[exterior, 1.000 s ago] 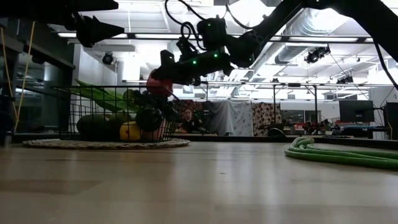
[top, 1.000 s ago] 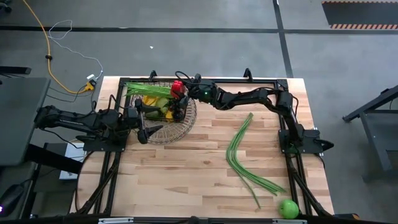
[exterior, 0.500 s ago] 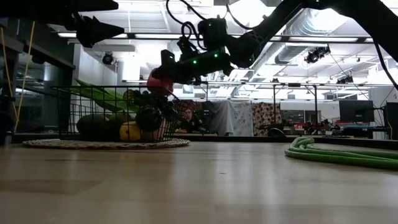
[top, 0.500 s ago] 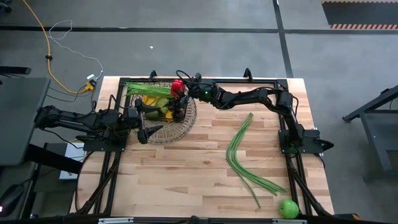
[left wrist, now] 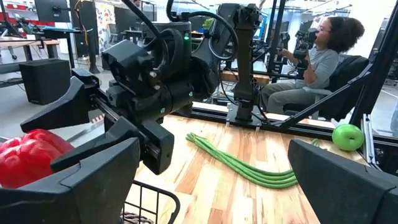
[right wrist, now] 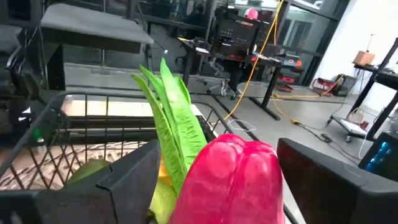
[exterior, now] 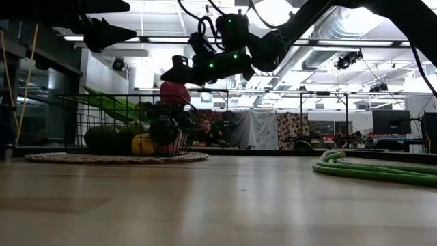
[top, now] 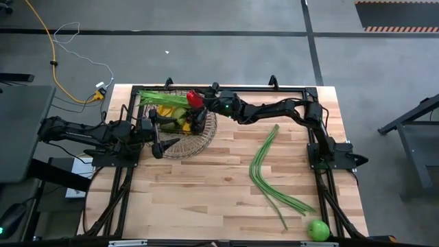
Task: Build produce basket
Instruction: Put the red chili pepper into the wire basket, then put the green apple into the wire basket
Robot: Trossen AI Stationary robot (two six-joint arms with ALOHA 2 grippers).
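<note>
- Dark wire-mesh basket [top: 180, 125] with straight sides and a rectangular frame sits on a woven mat near the far left corner of the pale wooden table [top: 206, 185].
- Inside the basket lie leafy greens [top: 163, 99], a yellow fruit [exterior: 143, 144], a dark green rounded fruit [exterior: 106, 139] and a dark bunch of grapes [exterior: 164, 130].
- Glossy red toy pepper [top: 193, 98] rests at the top of the pile, by the basket's far right rim.
- Right gripper [top: 202, 103] reaches across the far edge to the basket; its fingers stand spread on either side of the pepper, and a grip cannot be confirmed.
- Left gripper [top: 156, 132] hovers at the basket's near left rim, fingers spread wide, holding nothing.
- Long green beans [top: 267, 175] lie in a bundle right of the table's centre.
- Green apple [top: 318, 229] sits at the near right corner.
- A seated person [left wrist: 314, 59] shows beyond the table.
</note>
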